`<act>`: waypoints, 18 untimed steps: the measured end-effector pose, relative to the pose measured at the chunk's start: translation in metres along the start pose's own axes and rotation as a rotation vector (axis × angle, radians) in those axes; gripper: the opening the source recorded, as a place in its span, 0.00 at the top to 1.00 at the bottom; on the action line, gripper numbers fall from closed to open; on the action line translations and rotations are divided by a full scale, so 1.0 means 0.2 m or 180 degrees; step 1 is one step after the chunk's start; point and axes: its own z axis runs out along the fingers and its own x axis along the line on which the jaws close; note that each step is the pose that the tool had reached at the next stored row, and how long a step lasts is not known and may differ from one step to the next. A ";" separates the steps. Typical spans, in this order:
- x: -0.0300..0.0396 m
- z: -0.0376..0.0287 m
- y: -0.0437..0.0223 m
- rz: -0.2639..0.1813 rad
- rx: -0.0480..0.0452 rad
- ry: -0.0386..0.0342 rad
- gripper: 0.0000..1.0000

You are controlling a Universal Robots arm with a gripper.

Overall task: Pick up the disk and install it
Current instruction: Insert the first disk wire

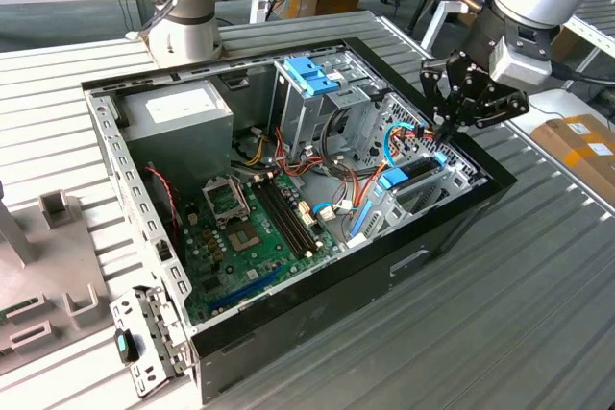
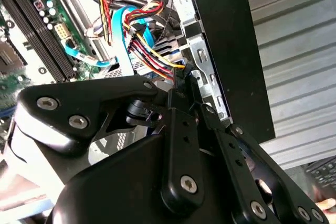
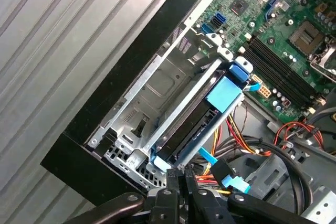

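Gripper: I have it (image 1: 445, 129) low over the end of the case (image 1: 384, 271) at the exterior view's right, tips aimed down into the drive bay.
Fingers: the fingers (image 3: 173, 203) are drawn together with no gap in either wrist view, and they grasp nothing.
Disk: it (image 3: 191, 124) stands on edge inside the cage (image 3: 157, 85), running along the case's black side wall. Its blue bracket (image 3: 226, 94) is uppermost.
Seating: I judge the disk is already in its bay, since the bracket sits level with the cage rails and not above them.
Contact: the tips sit just beside the disk's connector end. I cannot tell whether they touch it, because the gripper body hides that spot.
Reason for pose: closed fingers make a narrow, stiff point. In my judgement that suits pressing in a tight bay better than carrying.
Cables: a coloured bundle (image 2: 149, 51) crowds the same end, close to the tips, and could snag.
Board: it (image 1: 250, 228) lies well apart from the gripper.
Support: the case rests flat on the ribbed table (image 1: 538, 324), open side up, which gives access from above.
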 end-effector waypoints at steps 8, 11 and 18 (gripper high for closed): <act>0.000 0.006 0.001 0.0599 -0.0002 0.0049 0.84; 0.000 0.007 0.001 0.0773 -0.0003 0.0064 0.84; 0.000 0.011 0.001 0.1474 -0.0005 0.0122 0.84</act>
